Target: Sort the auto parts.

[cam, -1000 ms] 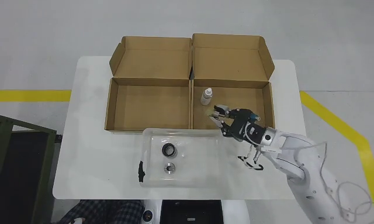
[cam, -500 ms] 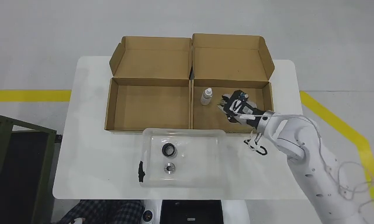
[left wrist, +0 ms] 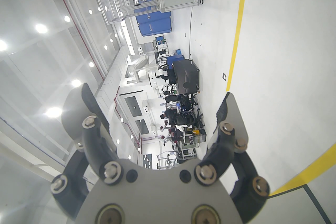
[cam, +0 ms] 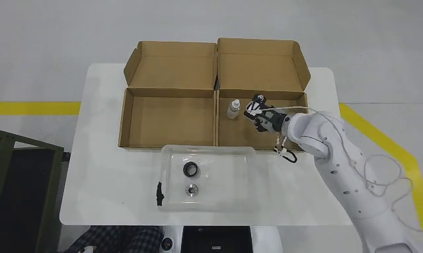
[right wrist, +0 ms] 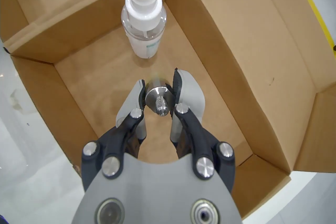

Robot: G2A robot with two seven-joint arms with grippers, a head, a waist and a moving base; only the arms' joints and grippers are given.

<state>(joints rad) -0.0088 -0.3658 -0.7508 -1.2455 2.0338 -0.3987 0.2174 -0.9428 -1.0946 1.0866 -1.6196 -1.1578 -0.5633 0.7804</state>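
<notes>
Right hand (cam: 256,111), seen from the top, hung inside the right box (cam: 231,135), near its back wall and just beside a bottle (cam: 233,108) that stood upright toward the box's back left corner. The left box (cam: 168,121) lay touching it side by side, both with lids folded back. In front of the boxes a clear tray (cam: 225,187) sat on the white tabletop (cam: 106,174), holding a dark ring (cam: 192,169) and a smaller round piece (cam: 192,189), both well apart from the hand. A black item (cam: 159,193) lay at the tray's left edge. From the left wrist, the left hand (left wrist: 157,93) had its fingers spread wide, pointing out at a factory floor marked with a yellow line (left wrist: 237,25). From the right wrist, the right hand (right wrist: 158,84) was clamped on a metal part (right wrist: 157,96), a short cylinder with a threaded stud pointing back toward the camera, over the box's cardboard floor. The bottle (right wrist: 143,25), clear with a white spray top, stood just beyond the fingertips, apart from them, near the corner where two walls met.
</notes>
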